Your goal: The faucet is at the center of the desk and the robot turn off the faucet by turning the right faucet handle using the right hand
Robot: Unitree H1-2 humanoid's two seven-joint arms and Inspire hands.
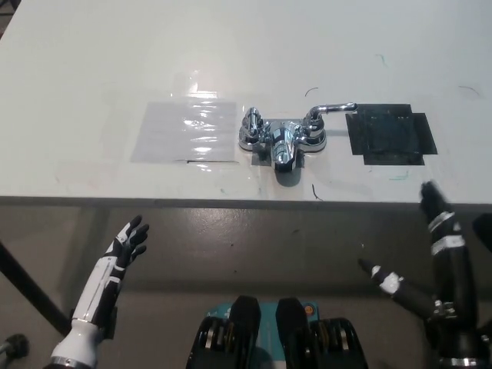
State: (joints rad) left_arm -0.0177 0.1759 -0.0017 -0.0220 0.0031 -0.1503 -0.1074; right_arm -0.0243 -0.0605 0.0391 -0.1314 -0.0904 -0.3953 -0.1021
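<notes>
A chrome faucet (283, 138) stands at the middle of the white desk (246, 54), spout toward me. Its right handle (332, 110) has a lever pointing right, out over a black patch (390, 134). Its left handle (251, 123) points roughly away. My black right hand (438, 254) hovers below the desk's front edge at the right, well short of the handle, open with its fingers spread and nothing in it. My white left hand (124, 247) rests at the lower left, below the desk edge, open and holding nothing.
A clear shiny plastic sheet (188, 131) lies taped flat on the desk left of the faucet. The black patch lies flat to the right. The desk's front edge (231, 201) runs across the picture, with grey floor below it.
</notes>
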